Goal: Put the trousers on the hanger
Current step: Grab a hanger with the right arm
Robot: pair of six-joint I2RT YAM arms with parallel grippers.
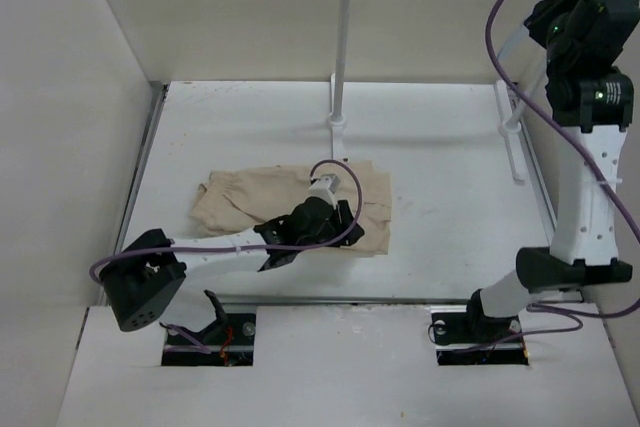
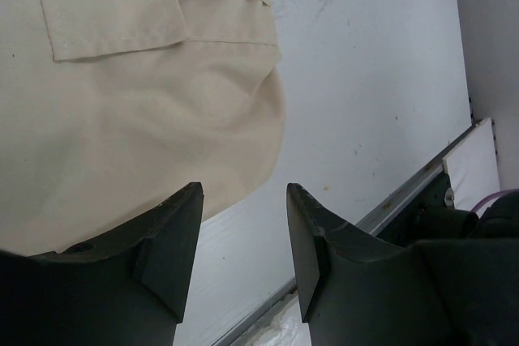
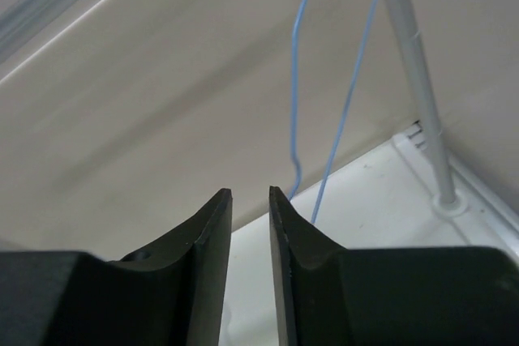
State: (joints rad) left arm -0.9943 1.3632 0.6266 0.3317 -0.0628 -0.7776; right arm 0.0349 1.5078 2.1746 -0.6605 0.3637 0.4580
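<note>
The beige trousers [image 1: 250, 199] lie folded and wrinkled on the white table [image 1: 440, 177]. My left gripper [image 1: 340, 219] hovers low over their right part. In the left wrist view the left gripper [image 2: 243, 194] is open and empty, over bare table just beside the trousers' rounded edge [image 2: 146, 135]. My right gripper [image 1: 555, 17] is raised high at the far right. In the right wrist view the right gripper [image 3: 250, 194] has its jaws a narrow gap apart with nothing between them. The thin blue hanger [image 3: 295, 79] hangs just beyond, its two wires dropping behind the right fingertip.
A white rack pole [image 1: 342, 37] stands upright behind the trousers on a flat base. A second pole [image 3: 409, 79] and its base [image 1: 512, 137] stand at the right. Beige walls close in the left and back. A metal rail [image 2: 405, 192] runs along the table's near edge.
</note>
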